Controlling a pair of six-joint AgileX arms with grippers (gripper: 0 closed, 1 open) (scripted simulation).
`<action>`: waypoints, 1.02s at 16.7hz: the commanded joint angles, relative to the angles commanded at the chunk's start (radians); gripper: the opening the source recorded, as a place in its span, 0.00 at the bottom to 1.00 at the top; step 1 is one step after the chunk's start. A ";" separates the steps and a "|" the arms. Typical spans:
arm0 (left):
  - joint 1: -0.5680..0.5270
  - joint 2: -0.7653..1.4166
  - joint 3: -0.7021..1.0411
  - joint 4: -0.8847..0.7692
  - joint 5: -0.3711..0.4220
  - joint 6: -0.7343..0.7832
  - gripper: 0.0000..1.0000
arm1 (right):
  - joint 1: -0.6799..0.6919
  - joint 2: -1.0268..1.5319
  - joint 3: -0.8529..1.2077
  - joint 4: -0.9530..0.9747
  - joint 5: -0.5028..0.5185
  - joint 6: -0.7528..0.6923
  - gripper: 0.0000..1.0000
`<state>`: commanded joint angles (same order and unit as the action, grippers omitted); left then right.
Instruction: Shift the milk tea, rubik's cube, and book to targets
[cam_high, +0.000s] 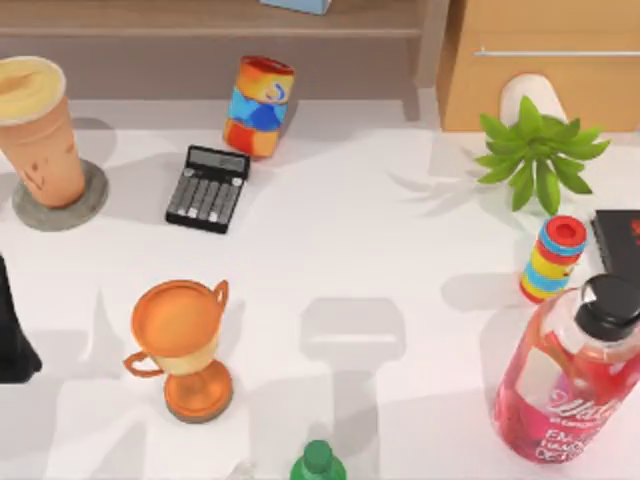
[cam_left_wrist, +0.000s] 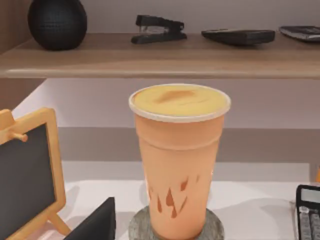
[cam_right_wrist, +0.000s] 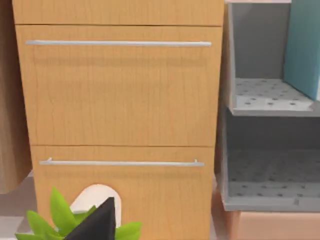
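The milk tea (cam_high: 38, 128) stands upright on the grey round disc target (cam_high: 92, 200) at the far left of the table. The left wrist view faces the milk tea (cam_left_wrist: 177, 160) and its disc (cam_left_wrist: 215, 227) from a short way off. My left gripper (cam_high: 12, 330) is at the table's left edge, nearer than the cup and apart from it. A black slab target with red marks (cam_high: 618, 240) lies at the right edge. A sliver of the light-blue book (cam_high: 296, 4) shows on the back shelf. The rubik's cube is out of view. A dark tip of my right gripper (cam_right_wrist: 97, 222) faces a wooden drawer cabinet.
A black calculator (cam_high: 207, 188), a striped can (cam_high: 259, 105), an orange trophy (cam_high: 185, 345), a green bottle cap (cam_high: 318, 462), a plant (cam_high: 538, 152), a stack of coloured rings (cam_high: 552, 258) and a pink bottle (cam_high: 572, 385) stand about. A small easel board (cam_left_wrist: 27, 175) stands left of the cup.
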<state>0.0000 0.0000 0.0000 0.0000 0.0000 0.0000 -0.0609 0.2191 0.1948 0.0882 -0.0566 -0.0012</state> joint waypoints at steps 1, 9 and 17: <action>0.000 0.000 0.000 0.000 0.000 0.000 1.00 | -0.018 0.073 0.059 0.026 -0.017 0.000 1.00; 0.000 0.000 0.000 0.000 0.000 0.000 1.00 | -0.189 0.956 0.628 0.274 -0.176 -0.004 1.00; 0.000 0.000 0.000 0.000 0.000 0.000 1.00 | -0.328 1.645 1.086 0.475 -0.305 -0.006 1.00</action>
<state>0.0000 0.0000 0.0000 0.0000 0.0000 0.0000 -0.3891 1.8637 1.2806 0.5634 -0.3619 -0.0074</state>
